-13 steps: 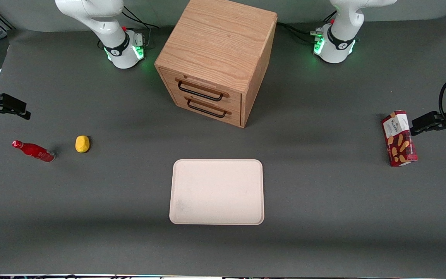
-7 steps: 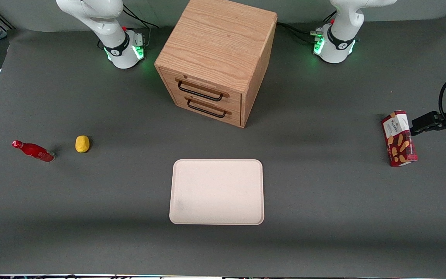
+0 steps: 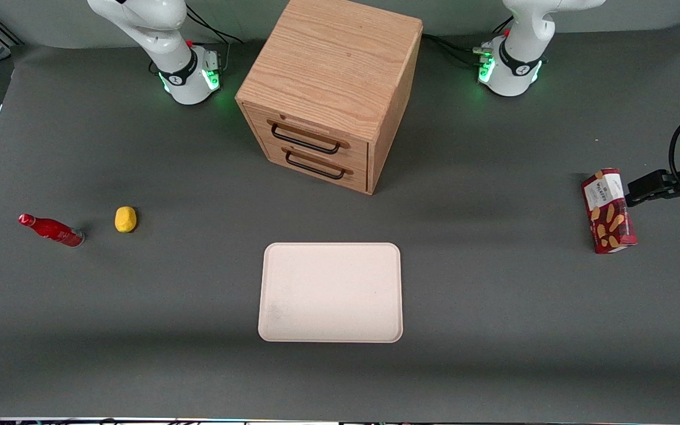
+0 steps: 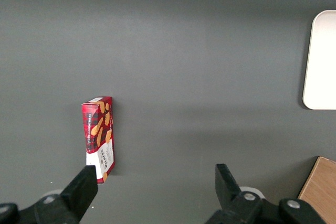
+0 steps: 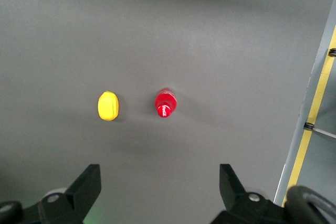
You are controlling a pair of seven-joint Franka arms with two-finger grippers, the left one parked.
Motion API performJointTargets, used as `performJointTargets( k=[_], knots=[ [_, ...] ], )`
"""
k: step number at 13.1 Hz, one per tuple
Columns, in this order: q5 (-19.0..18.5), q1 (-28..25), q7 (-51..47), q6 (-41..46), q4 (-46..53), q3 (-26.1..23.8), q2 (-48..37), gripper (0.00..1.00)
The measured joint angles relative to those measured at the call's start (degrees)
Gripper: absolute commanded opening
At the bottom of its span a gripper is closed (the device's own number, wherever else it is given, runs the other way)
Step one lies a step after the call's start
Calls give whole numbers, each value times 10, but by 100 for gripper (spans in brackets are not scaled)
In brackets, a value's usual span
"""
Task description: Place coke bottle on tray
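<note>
The red snack box (image 3: 608,211), lying toward the parked arm's end of the desk from the tray (image 3: 330,293), carries white lettering too small to read.

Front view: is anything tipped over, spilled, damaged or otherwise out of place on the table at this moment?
Nothing stands out. The coke bottle stands intact beside a small yellow object, apart from it. The tray lies flat and bare in front of the wooden drawer cabinet. The gripper hangs open high above the bottle.

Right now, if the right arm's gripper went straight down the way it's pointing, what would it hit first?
Likely bare table. The gripper, open, hangs high, pointing down; the coke bottle stands upright ahead of the fingertips, the yellow object beside it. Depth is uncertain.
</note>
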State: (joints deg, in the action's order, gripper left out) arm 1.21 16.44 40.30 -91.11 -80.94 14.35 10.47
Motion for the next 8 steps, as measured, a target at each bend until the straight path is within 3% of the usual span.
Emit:
performJointTargets(
  k=[3, 8],
  knots=[
    [3, -3, 1, -15, -14, 0, 9, 100],
    [15, -7, 1, -139, -118, 2, 16, 100]
  ],
)
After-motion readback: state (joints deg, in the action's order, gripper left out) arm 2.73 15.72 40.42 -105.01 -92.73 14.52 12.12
